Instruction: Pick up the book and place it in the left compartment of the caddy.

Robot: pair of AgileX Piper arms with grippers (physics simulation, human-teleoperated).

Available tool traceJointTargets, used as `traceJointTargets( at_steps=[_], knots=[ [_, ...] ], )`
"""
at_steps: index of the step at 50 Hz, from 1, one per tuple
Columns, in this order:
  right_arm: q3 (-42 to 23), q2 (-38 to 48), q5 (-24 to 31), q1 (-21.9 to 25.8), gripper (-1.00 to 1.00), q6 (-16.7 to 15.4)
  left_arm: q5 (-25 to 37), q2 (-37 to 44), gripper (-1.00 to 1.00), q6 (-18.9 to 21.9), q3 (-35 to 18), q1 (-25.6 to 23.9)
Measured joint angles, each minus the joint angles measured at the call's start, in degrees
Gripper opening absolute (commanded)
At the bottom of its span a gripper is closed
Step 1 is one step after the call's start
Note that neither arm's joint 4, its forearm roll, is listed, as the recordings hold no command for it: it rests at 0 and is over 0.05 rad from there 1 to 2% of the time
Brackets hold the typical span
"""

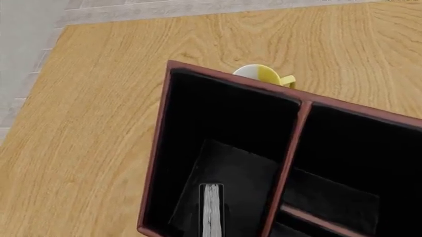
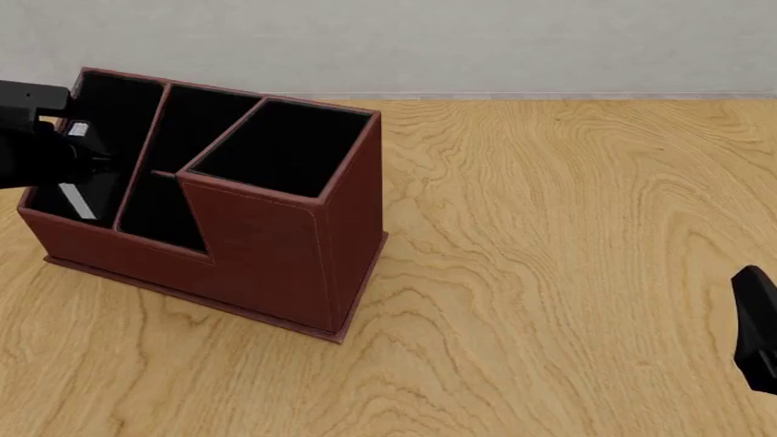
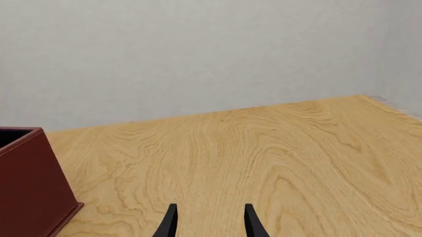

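Left wrist view first: looking straight down into the caddy (image 1: 290, 148), a boxy organiser with red-brown leather-look walls and matte black lining. The long narrow left compartment (image 1: 224, 148) fills most of the shot, and the book (image 1: 212, 210) is standing on edge inside it, with its ribbed white page edge facing up between thin black covers. No fingers show in this picture, so I can't tell from here whether the left gripper is apart or closed. One thin red-brown divider runs alongside that slot, and past it another black pocket with a short cross divider. Behind the caddy's far wall peeks one cup (image 1: 264, 75), yellow and white, glossy, with a little handle. It all sits on a table (image 1: 99, 123) of pale wood with wavy grain.

Front view: one caddy with a stepped front and four black-lined pockets, the tall square one nearest the middle of the table. The left gripper (image 2: 67, 159) hangs over the low left end, a dark blur mostly, with a sliver of white book edge under it inside the left slot. Still can't make out its jaws. A bit of the right arm (image 2: 759, 328) sits low at the right edge, well apart from the caddy.

Right wrist view: the right gripper (image 3: 210, 222) shows two slim black fingers spread apart with nothing between them, over bare wood. One corner of the caddy shows at the side, plain grey wall behind.
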Motion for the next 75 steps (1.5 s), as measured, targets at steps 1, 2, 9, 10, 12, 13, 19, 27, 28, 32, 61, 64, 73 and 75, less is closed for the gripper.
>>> traceJointTargets(
  at_steps=[1,2,9,10,12,13,19,27,28,32,61,64,73,75],
  knots=[
    [0.0,0.0,0.0,0.0,1.0,0.0,-0.04,0.05,-1.0,-0.03,-0.03,0.03],
    [0.0,0.0,0.01,0.0,1.0,0.0,-0.08,0.1,-1.0,-0.06,-0.05,0.06],
    [0.01,0.0,0.0,-0.04,1.0,-0.01,-0.53,0.5,-1.0,-0.04,-0.1,0.26],
    [0.01,0.0,0.0,-0.05,1.0,-0.01,-0.6,0.56,-1.0,-0.03,-0.1,0.29],
    [0.01,0.0,0.0,-0.05,1.0,-0.02,-0.72,0.65,-1.0,-0.06,-0.11,0.33],
    [0.01,0.0,0.0,-0.05,1.0,-0.03,-0.78,0.68,-1.0,-0.08,-0.11,0.34],
    [0.02,-0.01,0.02,-0.01,1.0,-0.07,-1.04,0.86,-1.0,-0.31,-0.13,0.33],
    [-0.05,0.0,0.11,0.02,1.0,-0.12,-1.25,1.34,-1.0,-0.64,-0.43,0.42],
    [-0.06,0.0,0.12,0.02,1.0,-0.13,-1.3,1.42,-1.0,-0.66,-0.45,0.44],
    [-0.07,0.0,0.15,0.02,1.0,-0.15,-1.52,1.78,-1.0,-0.75,-0.51,0.51],
    [0.04,-0.06,0.11,-0.13,1.0,0.04,-3.16,3.89,-1.0,-1.19,-0.17,0.83],
    [0.04,-0.08,0.11,-0.15,1.0,0.07,-3.32,4.02,-1.0,-1.29,-0.13,0.85],
    [0.04,-0.14,0.13,-0.23,1.0,0.15,-4.07,4.41,-1.0,-1.56,0.08,0.89],
    [0.03,-0.15,0.14,-0.24,1.0,0.16,-4.24,4.46,-1.0,-1.64,0.12,0.88]
  ],
)
